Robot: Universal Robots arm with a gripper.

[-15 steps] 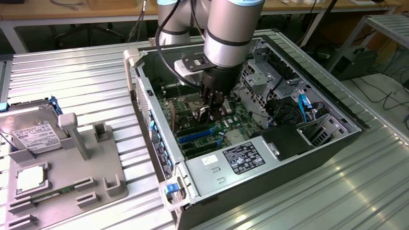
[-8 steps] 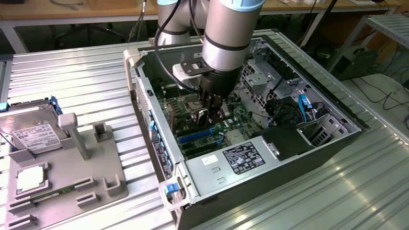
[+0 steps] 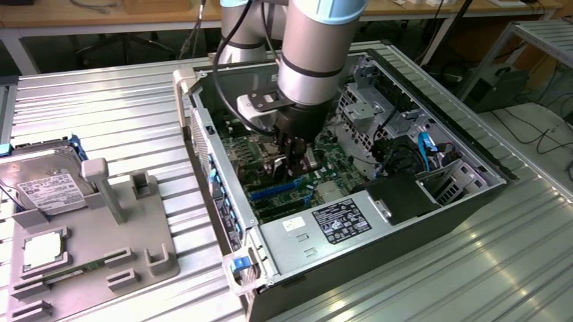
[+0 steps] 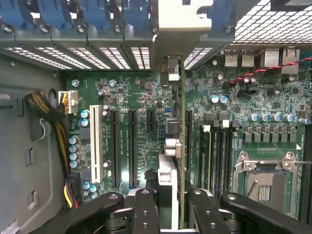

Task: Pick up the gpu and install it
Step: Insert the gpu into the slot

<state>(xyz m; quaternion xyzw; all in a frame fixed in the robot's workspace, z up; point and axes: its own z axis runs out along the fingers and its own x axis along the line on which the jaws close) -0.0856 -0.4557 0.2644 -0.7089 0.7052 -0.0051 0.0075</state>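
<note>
The gpu [image 4: 168, 185] is seen edge-on in the wrist view, a thin green board standing upright with its silver end bracket [image 4: 181, 29] against the case's rear slot openings. My gripper [image 4: 170, 200] is shut on it, one black finger [image 4: 145, 207] on each side. The card's lower edge lines up with a black expansion slot [image 4: 188, 136] on the motherboard; whether it is seated I cannot tell. In the exterior view the gripper [image 3: 294, 159] reaches down inside the open computer case [image 3: 447, 144], holding the gpu [image 3: 307, 161] just above the motherboard [image 3: 268, 176].
Beside the card lie more black slots [image 4: 131, 146], a white slot [image 4: 94, 146], memory slots [image 4: 217, 156] and the CPU socket [image 4: 263, 180]. A cable bundle [image 4: 46, 112] lies at the board's edge. The power supply [image 3: 345, 221] fills the case's near end. A hard drive [image 3: 45, 184] rests on a grey fixture [image 3: 107, 235].
</note>
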